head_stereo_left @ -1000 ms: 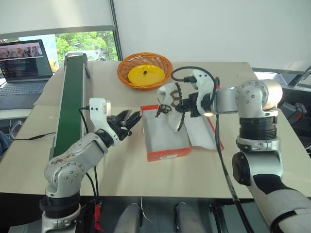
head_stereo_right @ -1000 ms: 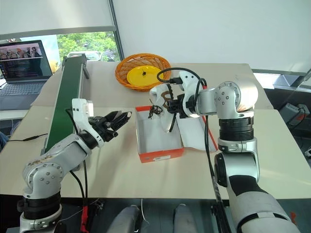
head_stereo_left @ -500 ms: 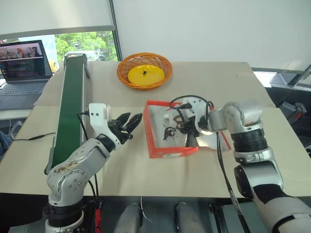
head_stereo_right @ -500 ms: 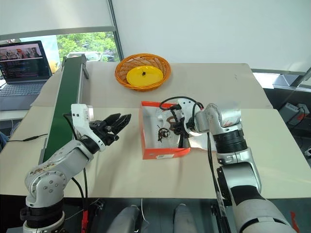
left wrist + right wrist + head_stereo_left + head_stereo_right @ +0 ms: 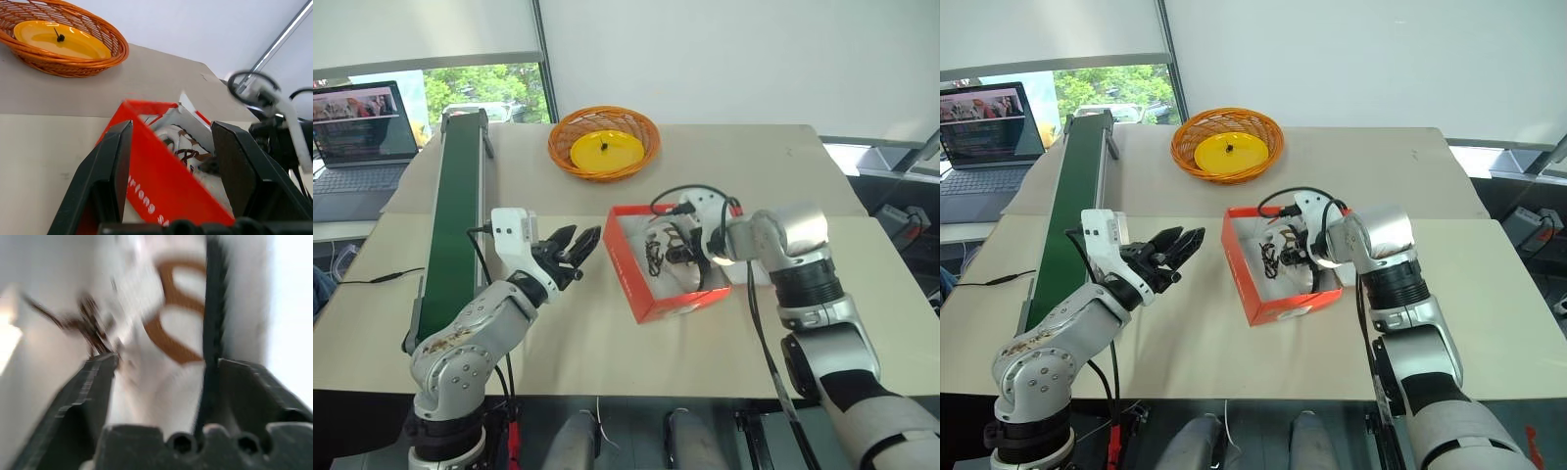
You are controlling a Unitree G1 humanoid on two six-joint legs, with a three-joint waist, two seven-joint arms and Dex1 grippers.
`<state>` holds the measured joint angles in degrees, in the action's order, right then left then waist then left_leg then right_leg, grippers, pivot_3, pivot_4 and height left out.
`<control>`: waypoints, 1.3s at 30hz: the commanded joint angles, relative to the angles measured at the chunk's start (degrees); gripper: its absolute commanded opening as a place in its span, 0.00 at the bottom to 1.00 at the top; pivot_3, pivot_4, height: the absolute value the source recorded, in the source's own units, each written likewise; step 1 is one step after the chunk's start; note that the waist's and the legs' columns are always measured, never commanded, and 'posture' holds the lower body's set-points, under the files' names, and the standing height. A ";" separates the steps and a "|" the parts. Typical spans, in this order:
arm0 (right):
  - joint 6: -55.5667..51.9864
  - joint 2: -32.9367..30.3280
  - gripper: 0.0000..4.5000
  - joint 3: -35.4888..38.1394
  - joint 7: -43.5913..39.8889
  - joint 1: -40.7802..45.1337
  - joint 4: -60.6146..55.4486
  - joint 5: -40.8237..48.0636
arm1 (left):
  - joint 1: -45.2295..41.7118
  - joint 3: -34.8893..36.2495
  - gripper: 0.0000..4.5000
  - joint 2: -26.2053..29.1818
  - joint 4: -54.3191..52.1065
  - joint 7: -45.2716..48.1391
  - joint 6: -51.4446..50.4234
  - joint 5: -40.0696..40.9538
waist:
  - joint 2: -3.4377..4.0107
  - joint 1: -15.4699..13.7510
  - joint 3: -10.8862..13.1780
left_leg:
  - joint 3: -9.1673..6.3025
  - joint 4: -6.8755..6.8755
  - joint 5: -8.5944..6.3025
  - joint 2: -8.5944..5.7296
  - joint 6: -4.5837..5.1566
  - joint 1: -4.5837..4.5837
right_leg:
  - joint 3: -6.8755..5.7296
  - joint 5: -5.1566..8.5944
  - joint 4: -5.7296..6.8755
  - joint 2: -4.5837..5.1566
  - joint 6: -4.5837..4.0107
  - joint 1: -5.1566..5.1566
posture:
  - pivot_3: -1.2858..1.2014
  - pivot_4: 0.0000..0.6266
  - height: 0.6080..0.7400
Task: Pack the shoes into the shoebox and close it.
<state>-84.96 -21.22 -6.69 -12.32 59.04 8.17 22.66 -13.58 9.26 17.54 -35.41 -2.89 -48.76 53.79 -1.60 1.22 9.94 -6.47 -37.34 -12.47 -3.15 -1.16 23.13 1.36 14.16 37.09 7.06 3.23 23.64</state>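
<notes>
A shoe (image 5: 668, 247) is released into the shoebox (image 5: 651, 303) as the right gripper (image 5: 680, 253) is spread wide; the left gripper (image 5: 576, 250) is held half-spread, empty.

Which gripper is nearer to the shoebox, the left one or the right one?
The right. The right gripper reaches into the shoebox, jaws open over a shoe. The left gripper hovers beside the box, apart from it.

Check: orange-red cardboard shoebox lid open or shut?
Open. The orange-red cardboard shoebox shows its white inside, with a white sneaker lying in it.
</notes>
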 commanded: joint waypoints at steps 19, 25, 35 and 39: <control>34.13 -3.86 0.98 10.08 -21.18 -12.50 -20.93 4.17 | -7.62 -1.75 0.60 8.63 5.71 -11.62 0.59 -27.61 | -0.02 0.28 -0.01 | 0.14 0.09 0.01 0.02 -0.02 -0.13 | 0.15 -0.01 0.02 -0.03 0.02 -0.01 | 0.52 0.24 1.00; 39.07 -2.53 0.98 8.66 -24.83 -16.47 -22.96 5.21 | -8.69 -2.33 0.60 7.90 5.86 -12.06 1.28 -35.17 | -0.02 0.30 -0.01 | 0.19 0.15 0.01 0.01 -0.02 -0.10 | 0.26 -0.01 0.02 -0.03 0.02 0.10 | 0.52 0.24 1.00; 46.48 -2.49 0.99 5.38 -26.39 -21.05 -22.87 1.93 | -11.16 -1.32 0.66 7.09 9.49 -6.95 3.50 -40.21 | -0.02 -0.16 -0.01 | 0.21 0.14 0.04 0.01 -0.07 0.03 | 0.30 -0.02 0.07 -0.03 0.01 0.32 | 0.52 0.24 1.00; 47.32 -2.19 1.00 5.11 -25.77 -21.36 -22.78 1.64 | -10.84 0.15 0.92 7.56 9.77 -6.30 4.26 -42.41 | -0.02 -0.05 -0.01 | 0.25 0.15 0.06 0.01 -0.10 0.09 | 0.36 -0.03 0.12 -0.03 0.00 0.44 | 0.52 0.24 1.00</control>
<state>-39.49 -23.55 -1.92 -38.30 37.43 -13.00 24.16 -23.95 8.06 24.06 -24.68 -9.28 -46.09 13.49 -1.62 1.17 9.93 -6.22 -37.19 -12.41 -3.14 -1.25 23.22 1.72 14.13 37.21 7.02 3.22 24.07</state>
